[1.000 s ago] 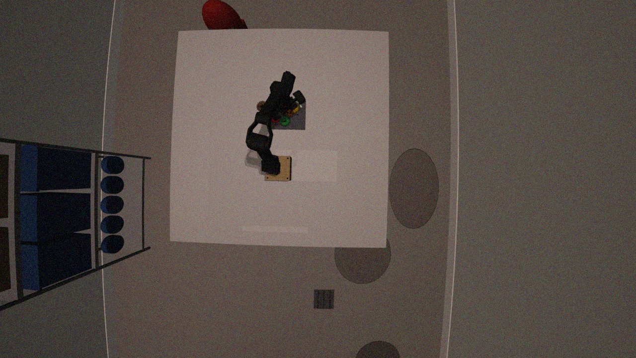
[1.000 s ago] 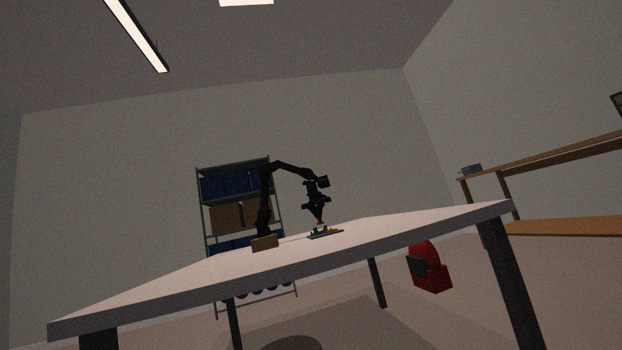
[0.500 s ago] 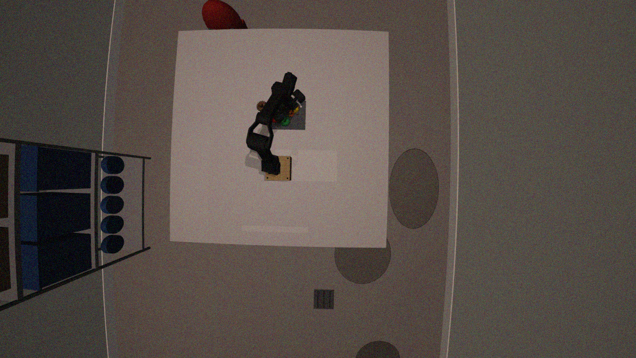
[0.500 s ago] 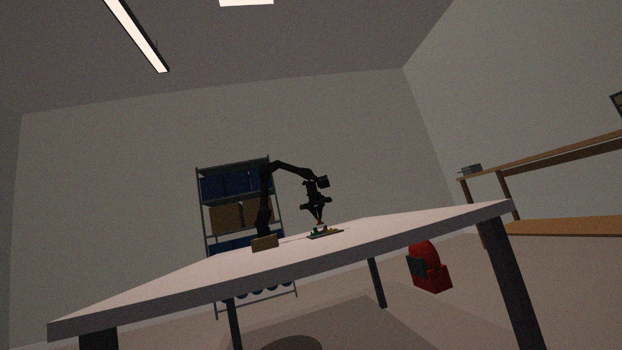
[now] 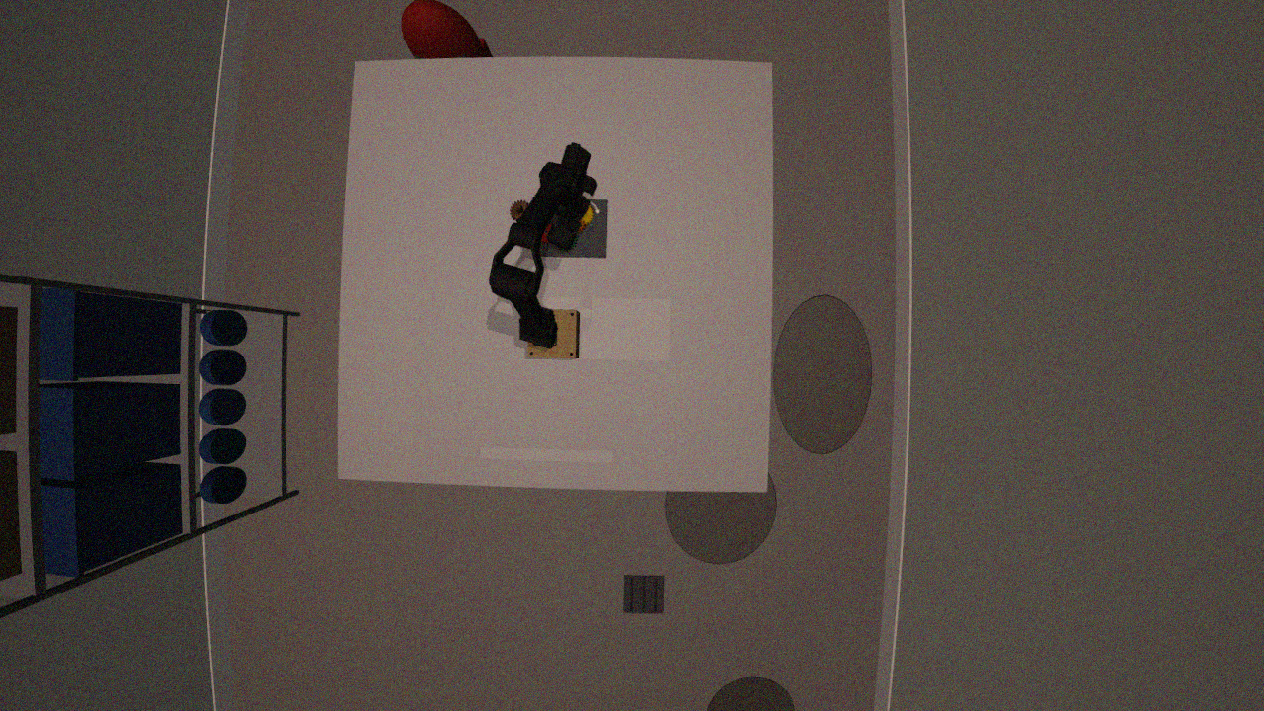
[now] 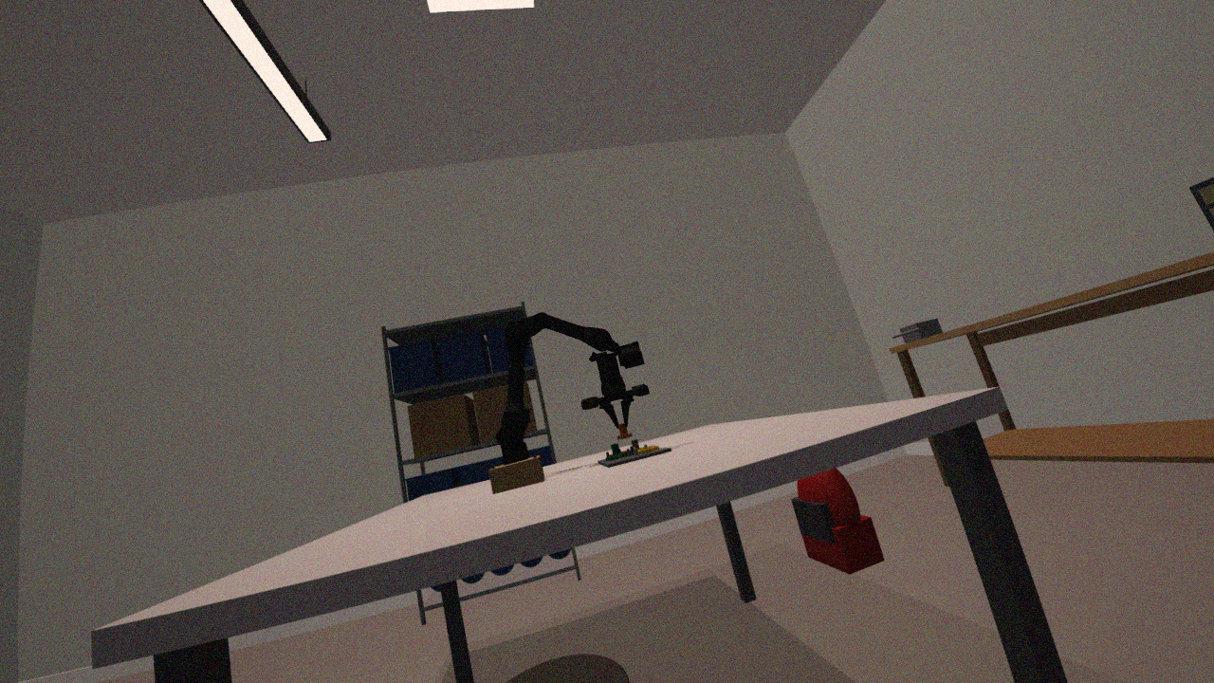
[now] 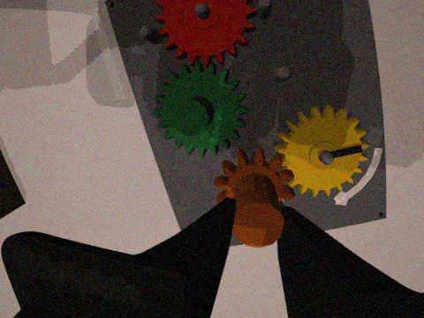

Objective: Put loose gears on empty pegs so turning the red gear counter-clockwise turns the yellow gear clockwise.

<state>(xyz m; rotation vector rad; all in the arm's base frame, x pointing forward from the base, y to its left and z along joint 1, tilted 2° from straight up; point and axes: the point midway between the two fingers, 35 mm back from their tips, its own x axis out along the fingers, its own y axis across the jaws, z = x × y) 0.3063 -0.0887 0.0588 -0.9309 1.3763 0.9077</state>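
Observation:
In the wrist view the grey board (image 7: pixel 309 66) (image 5: pixel 593 245) (image 6: pixel 653 453) carries the red gear (image 7: pixel 203 26) at the top, a green gear (image 7: pixel 199 112) meshing just below it, and the yellow gear (image 7: pixel 324 147) (image 5: pixel 586 214) with its black stripe at the right. My gripper (image 7: pixel 256 211) (image 6: pixel 622 422) is shut on the hub of a small orange gear (image 7: pixel 254 183) (image 6: pixel 623 430). It holds the gear a little above the board, over the gap between the green and yellow gears. In the top view the arm hides the gripper.
An empty peg (image 7: pixel 282 71) stands between the red and yellow gears. A white arrow (image 7: pixel 359 185) curves beside the yellow gear. A loose brown gear (image 5: pixel 518 209) stands on the white table (image 5: pixel 424 397) left of the board. The arm's wooden base (image 5: pixel 567 334) (image 6: pixel 516 473) sits near the table's middle.

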